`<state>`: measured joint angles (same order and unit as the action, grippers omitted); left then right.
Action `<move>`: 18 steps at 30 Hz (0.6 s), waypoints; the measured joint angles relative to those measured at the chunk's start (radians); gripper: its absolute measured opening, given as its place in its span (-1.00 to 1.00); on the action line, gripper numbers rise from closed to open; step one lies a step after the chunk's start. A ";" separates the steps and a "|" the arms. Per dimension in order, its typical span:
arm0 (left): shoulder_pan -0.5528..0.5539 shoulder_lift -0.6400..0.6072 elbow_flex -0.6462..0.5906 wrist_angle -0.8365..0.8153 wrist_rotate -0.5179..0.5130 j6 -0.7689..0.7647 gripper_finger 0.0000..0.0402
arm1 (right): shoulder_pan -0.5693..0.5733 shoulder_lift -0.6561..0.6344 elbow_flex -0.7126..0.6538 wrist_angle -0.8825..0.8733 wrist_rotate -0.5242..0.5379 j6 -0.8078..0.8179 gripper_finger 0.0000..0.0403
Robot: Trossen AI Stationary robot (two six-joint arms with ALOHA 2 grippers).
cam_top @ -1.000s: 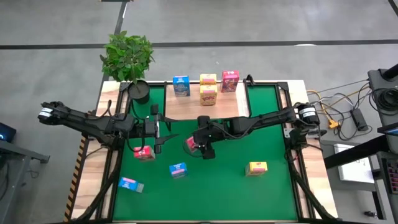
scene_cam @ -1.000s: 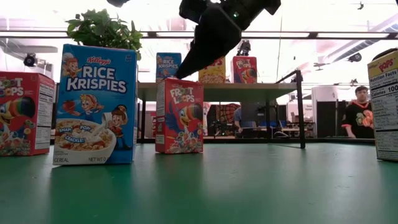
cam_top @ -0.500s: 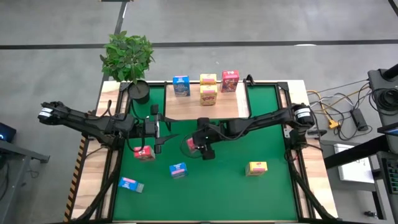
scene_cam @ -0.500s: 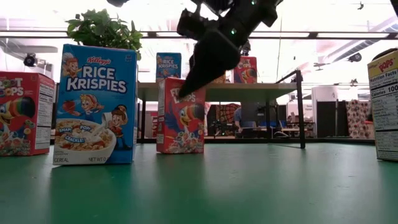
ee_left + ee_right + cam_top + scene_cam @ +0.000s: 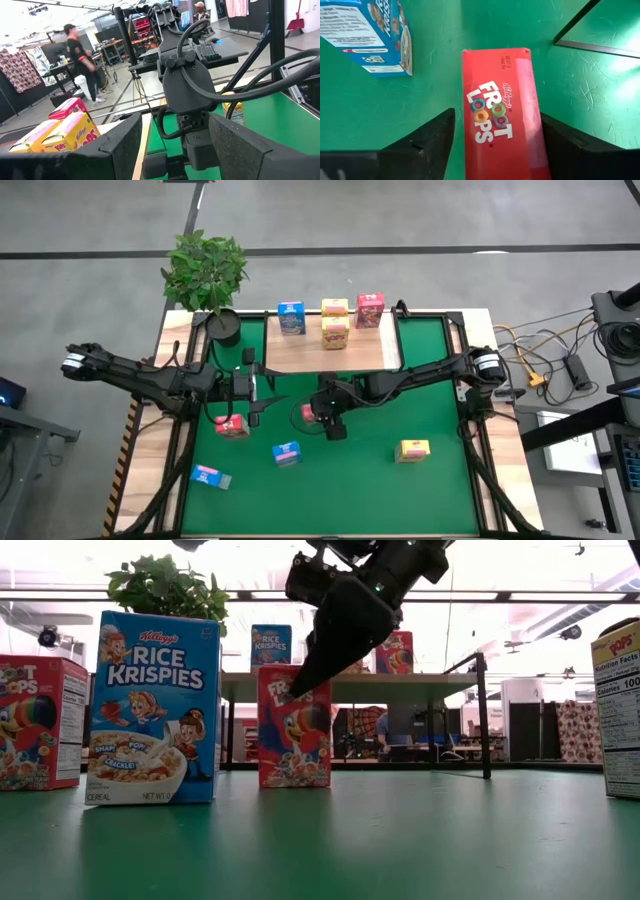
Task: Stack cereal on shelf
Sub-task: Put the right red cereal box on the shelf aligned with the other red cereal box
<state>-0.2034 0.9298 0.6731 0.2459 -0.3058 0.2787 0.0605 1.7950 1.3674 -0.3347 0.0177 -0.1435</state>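
Right gripper (image 5: 495, 145) hovers over the red box (image 5: 502, 115), jaws spread either side, not yet clenched: next, drop, squeeze, lift to the shelf (image 5: 330, 356).

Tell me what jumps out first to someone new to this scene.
The right gripper hangs at the green table's middle, open fingers either side of an upright red Froot Loops box. Behind it, four cereal boxes already stand on the shelf at the far edge. The left gripper waits left of centre.
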 joint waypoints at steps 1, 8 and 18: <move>0.000 0.000 0.000 0.000 0.000 0.000 0.07 | 0.000 0.000 0.000 0.000 0.000 0.001 0.08; 0.000 0.000 0.000 0.000 0.000 0.000 0.07 | 0.000 -0.001 0.000 0.001 0.000 0.013 -0.13; 0.000 0.000 0.000 0.000 0.000 0.000 0.07 | 0.000 -0.007 0.000 -0.001 0.000 0.019 -0.26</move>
<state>-0.2034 0.9298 0.6731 0.2459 -0.3058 0.2787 0.0605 1.7885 1.3676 -0.3359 0.0175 -0.1245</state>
